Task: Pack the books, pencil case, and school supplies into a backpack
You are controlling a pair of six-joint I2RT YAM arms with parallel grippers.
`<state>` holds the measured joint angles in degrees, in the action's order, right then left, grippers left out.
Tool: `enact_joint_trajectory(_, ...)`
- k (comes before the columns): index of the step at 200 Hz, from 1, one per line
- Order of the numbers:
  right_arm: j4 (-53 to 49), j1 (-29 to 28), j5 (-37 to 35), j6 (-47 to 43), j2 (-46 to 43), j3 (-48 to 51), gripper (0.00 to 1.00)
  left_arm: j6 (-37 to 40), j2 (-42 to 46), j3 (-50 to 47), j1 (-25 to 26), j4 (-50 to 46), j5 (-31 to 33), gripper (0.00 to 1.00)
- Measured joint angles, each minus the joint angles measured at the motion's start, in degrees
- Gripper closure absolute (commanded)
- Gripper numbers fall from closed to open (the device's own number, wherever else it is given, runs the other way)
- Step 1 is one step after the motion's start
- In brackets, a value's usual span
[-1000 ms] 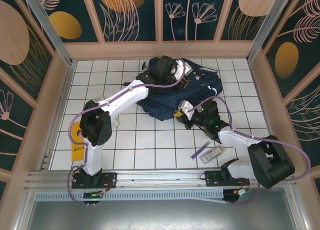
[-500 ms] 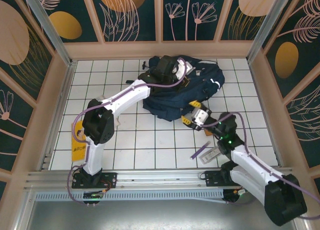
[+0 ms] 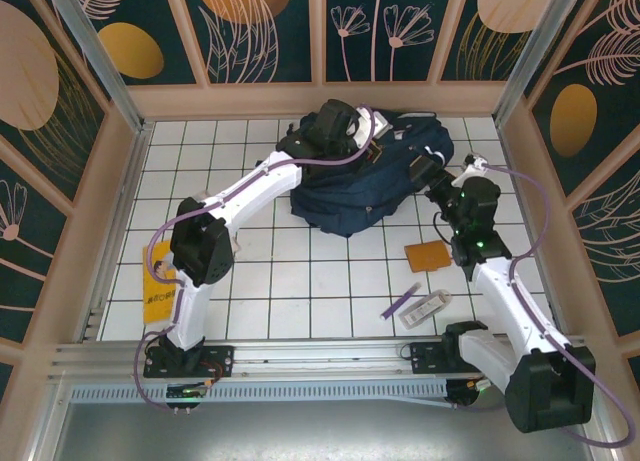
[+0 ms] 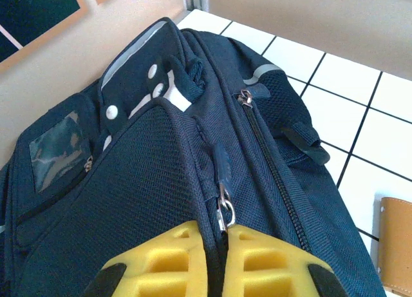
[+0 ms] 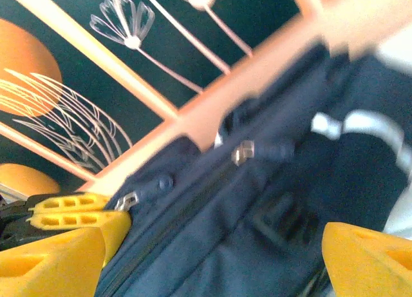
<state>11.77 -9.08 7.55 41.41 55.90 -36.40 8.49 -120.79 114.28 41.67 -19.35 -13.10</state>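
Note:
The navy backpack (image 3: pixel 365 181) lies at the back of the table. My left gripper (image 3: pixel 345 131) rests on its top, shut on a metal zipper pull (image 4: pixel 225 210) between the yellow fingers (image 4: pixel 167 258). My right gripper (image 3: pixel 432 173) hangs at the bag's right side, open wide, with the backpack (image 5: pixel 244 213) between its spread fingers (image 5: pixel 367 258) but not gripped. The small orange book (image 3: pixel 427 255) lies flat on the tiles. The yellow book (image 3: pixel 155 283) lies by the left arm's base. A purple pen (image 3: pixel 402 301) and a clear pack (image 3: pixel 430 306) lie near the front. The pencil case is out of view.
Wooden walls (image 3: pixel 320 99) and metal posts close in the tiled table on three sides. The backpack sits close to the back wall. White tiles (image 3: pixel 300 271) lie bare between the backpack and the front rail (image 3: pixel 300 353).
My right gripper opened, let go of the backpack's front edge and swung up to the backpack's right side. The backpack has shifted back and right with the left gripper.

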Motion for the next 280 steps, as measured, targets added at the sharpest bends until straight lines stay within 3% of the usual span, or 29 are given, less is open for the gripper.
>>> enact_joint_trajectory(29,-4.4,-0.7,9.0,17.8,4.2,0.0,0.15,0.0,-0.9,0.9,0.0,-0.3,-0.2,1.0)
enact_joint_trajectory(73,-3.2,-2.2,18.6,29.1,12.0,-0.3,0.17,0.0,-1.7,1.2,0.0,-0.5,-0.7,1.0)
enact_joint_trajectory(109,1.1,-3.2,21.9,32.0,15.1,-1.2,0.38,-0.1,-1.7,1.3,0.0,-0.5,-1.4,1.0)
enact_joint_trajectory(141,6.1,-3.5,22.6,34.6,16.8,-1.4,0.64,-0.3,-1.7,1.4,-0.2,-0.5,-1.5,1.0)
enact_joint_trajectory(150,7.0,-3.6,22.5,35.1,17.1,-1.4,0.66,-0.5,-1.7,1.5,-0.2,-0.5,-1.5,0.91)
enact_joint_trajectory(162,8.5,-4.0,22.3,36.1,17.4,-1.4,0.78,-1.1,-1.7,1.7,-0.3,-0.7,-1.6,0.7)
enact_joint_trajectory(177,9.9,-4.7,21.9,37.0,17.5,-1.4,0.92,-2.3,-1.6,1.8,-0.5,-0.6,-1.6,0.65)
enact_joint_trajectory(187,10.8,-5.4,21.6,38.1,18.0,-1.4,0.98,-3.1,-0.9,1.9,-0.5,-0.7,-1.3,0.57)
enact_joint_trajectory(194,11.3,-6.0,21.3,38.6,18.7,-1.4,0.99,-3.7,-0.1,1.8,-0.5,-1.0,-1.0,0.52)
enact_joint_trajectory(241,15.7,-8.8,19.7,41.5,23.4,-1.4,1.0,-12.8,16.1,-10.5,-0.5,-3.2,1.5,0.51)
enact_joint_trajectory(280,21.1,-9.8,19.0,44.2,27.4,-1.4,1.0,-27.0,27.2,-31.3,-0.5,1.5,-4.7,0.52)
